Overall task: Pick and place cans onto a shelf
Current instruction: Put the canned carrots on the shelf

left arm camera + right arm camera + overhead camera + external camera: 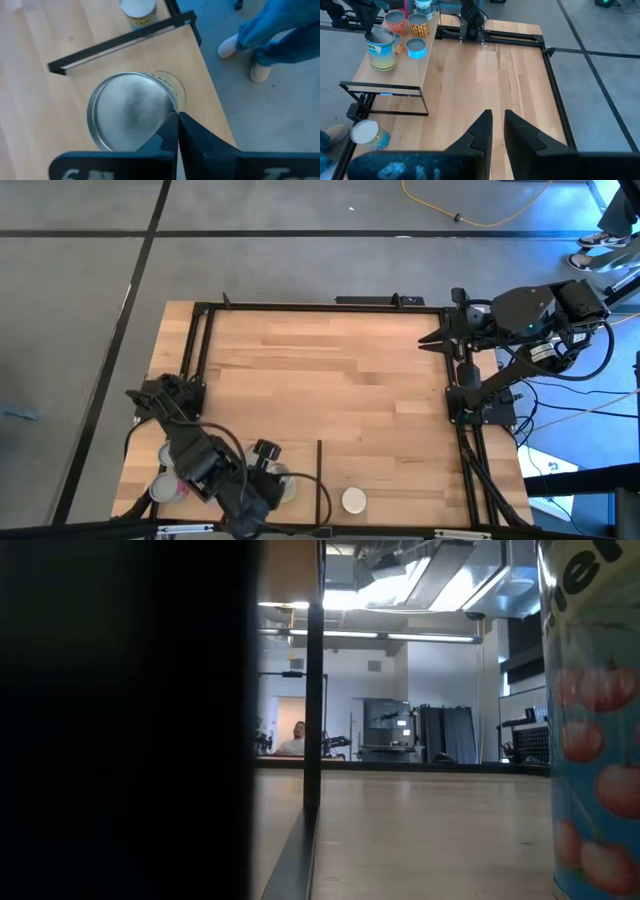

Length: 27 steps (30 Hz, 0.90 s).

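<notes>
The task is judged to be well advanced but not finished. In the right wrist view, about seven cans are seen together at one end of the shelf (405, 70), among them a large silver-topped can (380, 47) with a yellow-green label, a blue-tinted can (416, 48), an orange can (418, 25), a grey-topped can (395, 22) and a white-and-green can (424, 7) at the far edge. One white-topped can (367, 134) is left on the bench (490, 75), just beside the shelf's black frame and outside it. More cans may be hidden under the left arm in the high view, so the count cannot be settled. The left end effector (177, 131) is held above the shelf at the rim of the large silver-topped can, with its fingers pressed together and that rim gripped between them. The right end effector (499, 131) is parked well apart at the bench's far right corner, its fingers set narrowly with a thin gap and nothing held. What appears to remain is the setting down of the held can and the lifting of the white-topped can onto the shelf.
</notes>
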Motion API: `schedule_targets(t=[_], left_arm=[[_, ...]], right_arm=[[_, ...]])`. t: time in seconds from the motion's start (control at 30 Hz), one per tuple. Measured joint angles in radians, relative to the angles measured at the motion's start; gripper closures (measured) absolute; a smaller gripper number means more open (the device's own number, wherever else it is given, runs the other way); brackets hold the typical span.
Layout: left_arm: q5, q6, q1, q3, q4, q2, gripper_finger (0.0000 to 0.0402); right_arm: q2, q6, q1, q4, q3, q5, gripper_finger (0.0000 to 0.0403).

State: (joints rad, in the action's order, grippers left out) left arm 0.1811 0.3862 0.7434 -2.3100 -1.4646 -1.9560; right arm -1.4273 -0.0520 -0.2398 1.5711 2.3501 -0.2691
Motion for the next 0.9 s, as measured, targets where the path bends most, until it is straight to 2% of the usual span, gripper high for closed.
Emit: schedule_targets(t=[0.9], left_arm=[[-0.075,-0.003,-0.016,0.001,0.066,-0.041,0.0401]], right_arm=[[0.000,0.000,0.000,0.000,0.000,0.000,0.0353]])
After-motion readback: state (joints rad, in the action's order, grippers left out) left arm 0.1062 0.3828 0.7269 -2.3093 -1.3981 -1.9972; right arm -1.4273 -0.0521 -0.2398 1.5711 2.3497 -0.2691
